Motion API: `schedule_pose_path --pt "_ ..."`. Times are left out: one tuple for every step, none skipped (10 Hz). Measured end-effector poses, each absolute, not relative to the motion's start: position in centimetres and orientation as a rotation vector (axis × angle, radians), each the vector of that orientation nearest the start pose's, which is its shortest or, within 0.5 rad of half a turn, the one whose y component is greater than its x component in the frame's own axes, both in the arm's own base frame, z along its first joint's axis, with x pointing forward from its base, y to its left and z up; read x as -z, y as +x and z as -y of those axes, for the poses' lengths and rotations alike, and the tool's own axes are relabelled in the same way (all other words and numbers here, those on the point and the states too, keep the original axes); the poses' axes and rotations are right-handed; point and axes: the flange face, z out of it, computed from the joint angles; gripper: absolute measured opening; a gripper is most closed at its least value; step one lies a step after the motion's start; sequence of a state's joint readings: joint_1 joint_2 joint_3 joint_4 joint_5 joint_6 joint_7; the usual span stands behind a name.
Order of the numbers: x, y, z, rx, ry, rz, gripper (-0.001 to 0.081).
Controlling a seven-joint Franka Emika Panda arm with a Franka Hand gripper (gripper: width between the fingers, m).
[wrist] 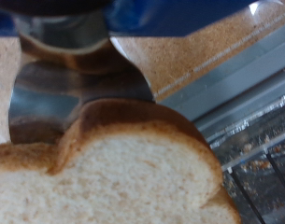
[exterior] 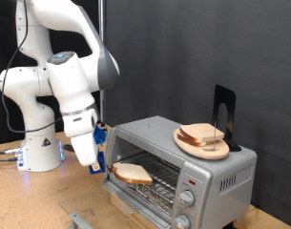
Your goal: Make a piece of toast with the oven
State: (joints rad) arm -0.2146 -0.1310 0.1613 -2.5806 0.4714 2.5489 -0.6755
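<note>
The claw (exterior: 97, 167) hangs low in front of the oven (exterior: 178, 172), at the open mouth on the exterior view's left side, and it is clamped on a spatula that carries the piece of toast (exterior: 134, 174) — the slice juts out from the claw toward the exterior view's right, over the wire rack (exterior: 155, 181) inside the oven. In the wrist view the toast (wrist: 114, 173) fills the lower frame, pale crumb with a tan crust, the spatula's metal blade running under its edge.

Above and to the right of the claw, on the oven's roof, sits a round wooden plate (exterior: 189, 146) carrying more bread slices (exterior: 204, 135), with a black stand (exterior: 224, 113) upright behind it. The knobs (exterior: 186, 198) lie further right of the claw, on the oven's front panel. The wooden bench (exterior: 31, 200) spreads below the claw.
</note>
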Motion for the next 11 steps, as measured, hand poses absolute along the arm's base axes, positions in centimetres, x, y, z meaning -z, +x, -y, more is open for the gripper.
schedule_pose_path --pt "-31.9 44.7 2.2 0.265 -2.918 0.382 0.0464" --pt "-32.2 44.7 1.2 0.245 -2.937 0.402 0.0464" --pt "-32.4 44.6 0.4 0.214 -2.949 0.421 0.0464" --pt "-32.5 44.6 -0.3 0.205 -2.958 0.428 0.0464" --pt "-32.6 44.5 -0.9 0.191 -2.960 0.424 0.0464" --pt "-32.6 44.4 -1.5 0.176 -2.961 0.414 0.0464" --pt "-32.7 44.5 -1.9 0.173 -2.963 0.400 0.0464" --pt "-32.8 44.5 -2.3 0.172 -2.963 0.393 0.0464" --pt "-32.8 44.6 -2.5 0.172 -2.964 0.391 0.0464" --pt "-32.8 44.5 -2.4 0.167 -2.963 0.389 0.0464" --pt "-32.7 44.4 -2.3 0.155 -2.961 0.383 0.0464"
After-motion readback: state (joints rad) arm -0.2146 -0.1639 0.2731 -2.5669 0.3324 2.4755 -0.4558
